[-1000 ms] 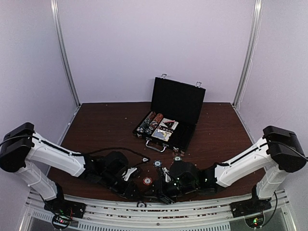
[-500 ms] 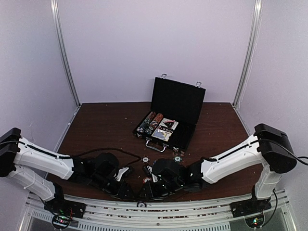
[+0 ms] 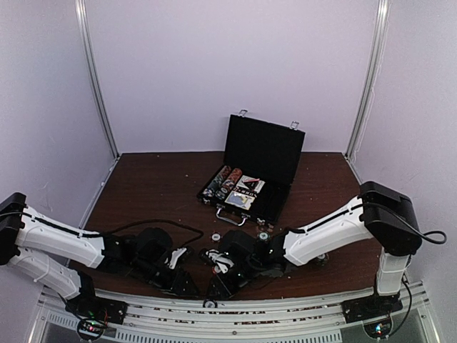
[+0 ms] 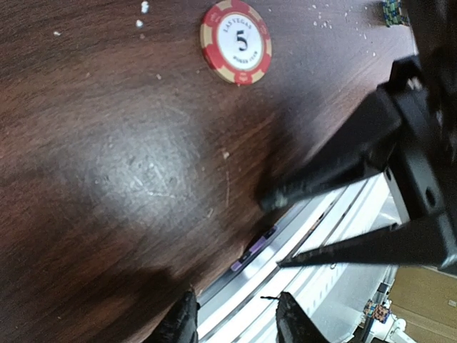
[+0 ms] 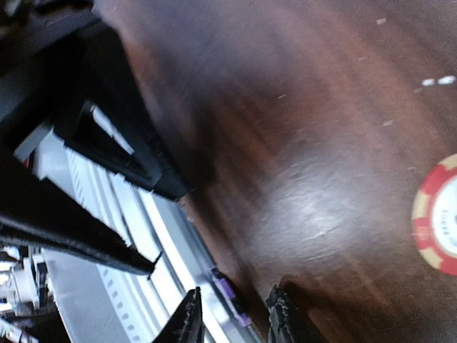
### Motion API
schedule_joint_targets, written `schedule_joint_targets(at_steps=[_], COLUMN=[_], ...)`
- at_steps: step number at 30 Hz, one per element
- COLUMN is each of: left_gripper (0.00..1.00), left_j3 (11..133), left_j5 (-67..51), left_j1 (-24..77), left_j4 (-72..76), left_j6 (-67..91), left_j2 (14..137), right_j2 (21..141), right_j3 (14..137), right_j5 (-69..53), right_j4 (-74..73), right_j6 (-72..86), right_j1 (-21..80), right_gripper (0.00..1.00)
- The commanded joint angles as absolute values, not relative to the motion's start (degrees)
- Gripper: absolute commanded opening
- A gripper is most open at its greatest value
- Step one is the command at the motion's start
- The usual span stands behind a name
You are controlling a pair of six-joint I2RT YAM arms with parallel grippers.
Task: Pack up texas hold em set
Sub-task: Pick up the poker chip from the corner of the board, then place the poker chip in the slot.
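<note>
The black case (image 3: 265, 151) stands open at the table's far middle, with striped chips (image 3: 221, 180) and card decks (image 3: 246, 190) in its tray. A red "5" chip (image 4: 236, 41) lies flat on the table and shows at the right wrist view's right edge (image 5: 437, 214). A small purple piece (image 4: 253, 251), perhaps a chip on edge, sits in the gap at the table's front edge (image 5: 230, 299). My left gripper (image 4: 232, 325) and right gripper (image 5: 234, 321) are both open and empty, and they face each other low over that gap (image 3: 187, 286) (image 3: 216, 286).
Two loose chips (image 3: 215, 236) (image 3: 263, 235) lie on the brown table between the case and the arms. The white and silver rail (image 3: 285, 314) runs along the front edge just below the grippers. A black cable (image 3: 153, 223) lies over the left arm.
My right arm has moved down at the front edge and now partly covers the red chip in the top view. My left gripper has drawn back a little to the left.
</note>
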State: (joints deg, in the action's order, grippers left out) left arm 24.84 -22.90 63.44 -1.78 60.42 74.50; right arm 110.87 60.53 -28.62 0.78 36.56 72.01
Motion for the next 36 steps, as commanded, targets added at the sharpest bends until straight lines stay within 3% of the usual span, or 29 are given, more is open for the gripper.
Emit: schedule_joint_targets(at_steps=[1, 14, 20, 30, 36], left_gripper=[0.39, 0.39, 0.39, 0.39, 0.42], left_j3=[24.3, 24.8, 25.2, 25.3, 24.3], left_j5=[-21.8, -22.5, -22.2, -18.1, -18.2], left_j1=[63.7, 63.7, 63.7, 60.4, 52.9], left_j4=[-1.9, -1.5, -2.0, -6.9, -9.4], left_j6=[61.2, 61.2, 61.3, 63.4, 61.0], left_j2=[73.8, 75.4, 75.4, 71.4, 66.9], right_j2=[112.7, 116.8, 117.0, 107.8, 108.8], right_j3=[61.4, 65.1, 65.5, 65.5, 74.0], right_j5=[-35.1, -34.3, -36.0, -41.4, -33.8], right_j4=[-0.7, -4.7, -3.5, 4.4, -7.3], right_j6=[30.2, 23.7, 24.2, 29.8, 19.6], right_j1=[72.1, 72.0, 71.6, 60.8, 53.4], right_gripper=[0.31, 0.17, 0.0, 0.0, 0.0])
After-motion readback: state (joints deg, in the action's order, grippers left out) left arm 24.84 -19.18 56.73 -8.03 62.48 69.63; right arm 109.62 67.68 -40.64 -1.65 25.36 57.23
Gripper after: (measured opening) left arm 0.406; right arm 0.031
